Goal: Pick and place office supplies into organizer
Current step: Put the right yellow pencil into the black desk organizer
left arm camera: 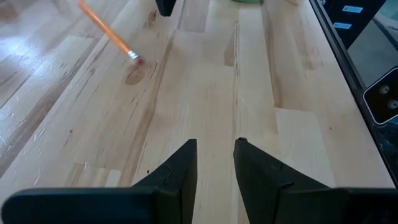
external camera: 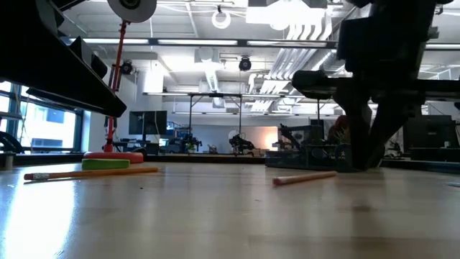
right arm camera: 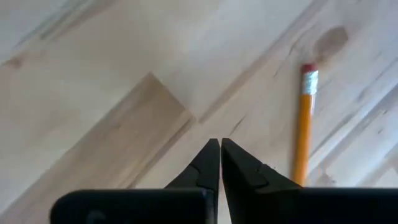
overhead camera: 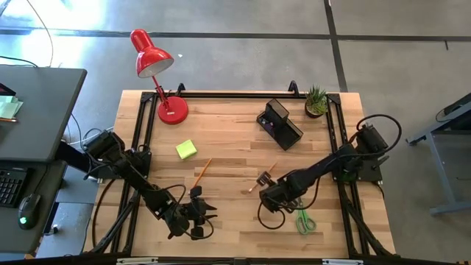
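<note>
High view: wooden table (overhead camera: 235,221) with a black frame. Organizer (overhead camera: 280,123) toward the far edge, nearer the far right corner, close to a potted plant (overhead camera: 316,101) sitting in that corner; red desk lamp (overhead camera: 158,73) by the far left corner. Sticky-note block (overhead camera: 186,149) left of the middle, one orange pencil (overhead camera: 202,171) just nearer than it, a second pencil (overhead camera: 263,178) around the middle. Green-handled scissors (overhead camera: 303,218) near the near edge, right of centre, partly under the right arm. Right gripper (overhead camera: 263,179) low over the second pencil; left gripper (overhead camera: 203,213) near the near edge, left of centre, apart from everything.

Low view: first pencil (external camera: 90,173) lying flat at left, the sticky-note block (external camera: 106,164) behind it, second pencil (external camera: 304,178) right of centre. Dark arm bulk above right; fingers not clearly made out here.

Left wrist view: left gripper (left arm camera: 215,157) with a narrow gap between its fingers, nothing between them, bare wood ahead; pencil tip with eraser (left arm camera: 109,32) well off.

Right wrist view: right gripper (right arm camera: 220,155) with fingers pressed nearly together, empty; pencil (right arm camera: 304,121) just beside it, eraser end away, not between the fingers.

Handling, by judgement: light, stiff, thin, apt to roll and slip on smooth wood. Best taken across the shaft near mid-length, fingers opened first and straddling it, firm pinch. Risk of nudging it away on descent.
</note>
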You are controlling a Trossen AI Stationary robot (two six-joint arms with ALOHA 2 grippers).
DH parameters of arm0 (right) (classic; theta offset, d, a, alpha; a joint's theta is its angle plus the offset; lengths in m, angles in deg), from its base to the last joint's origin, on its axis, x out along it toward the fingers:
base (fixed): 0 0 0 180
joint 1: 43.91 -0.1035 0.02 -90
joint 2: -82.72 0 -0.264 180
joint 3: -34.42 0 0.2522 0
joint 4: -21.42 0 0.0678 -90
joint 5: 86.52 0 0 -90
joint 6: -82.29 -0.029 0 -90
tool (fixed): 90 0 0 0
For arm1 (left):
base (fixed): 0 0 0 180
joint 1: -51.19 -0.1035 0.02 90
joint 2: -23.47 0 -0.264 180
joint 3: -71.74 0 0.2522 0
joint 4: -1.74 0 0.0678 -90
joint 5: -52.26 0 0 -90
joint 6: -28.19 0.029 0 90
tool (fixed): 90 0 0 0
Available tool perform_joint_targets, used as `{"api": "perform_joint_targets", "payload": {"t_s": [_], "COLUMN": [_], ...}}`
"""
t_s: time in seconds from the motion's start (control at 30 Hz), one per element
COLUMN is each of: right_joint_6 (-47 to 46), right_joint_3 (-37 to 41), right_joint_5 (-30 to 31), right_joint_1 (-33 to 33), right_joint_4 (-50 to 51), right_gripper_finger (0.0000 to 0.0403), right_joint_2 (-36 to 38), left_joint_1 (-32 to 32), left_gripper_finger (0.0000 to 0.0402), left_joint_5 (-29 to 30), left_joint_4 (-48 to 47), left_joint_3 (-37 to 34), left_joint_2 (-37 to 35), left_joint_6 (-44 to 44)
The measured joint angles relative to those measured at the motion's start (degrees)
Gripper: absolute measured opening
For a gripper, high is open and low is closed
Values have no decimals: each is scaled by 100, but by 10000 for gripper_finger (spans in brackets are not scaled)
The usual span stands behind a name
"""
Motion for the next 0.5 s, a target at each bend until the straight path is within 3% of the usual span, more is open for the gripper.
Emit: {"api": "perform_joint_targets", "payload": {"t_s": [0.23, 0.5], "right_joint_6": [164, 780], "right_joint_3": [0, -9], "right_joint_5": [415, -665], "right_joint_1": [480, 1897], "right_joint_4": [-520, -1381], "right_gripper_finger": [39, 84], "right_joint_2": [4, -74], "left_joint_1": [0, 0], "left_gripper_finger": [92, 92], "left_joint_5": [22, 38], "left_joint_4": [0, 0], "left_joint_3": [0, 0], "left_joint_2": [0, 0], "left_joint_6": [0, 0]}}
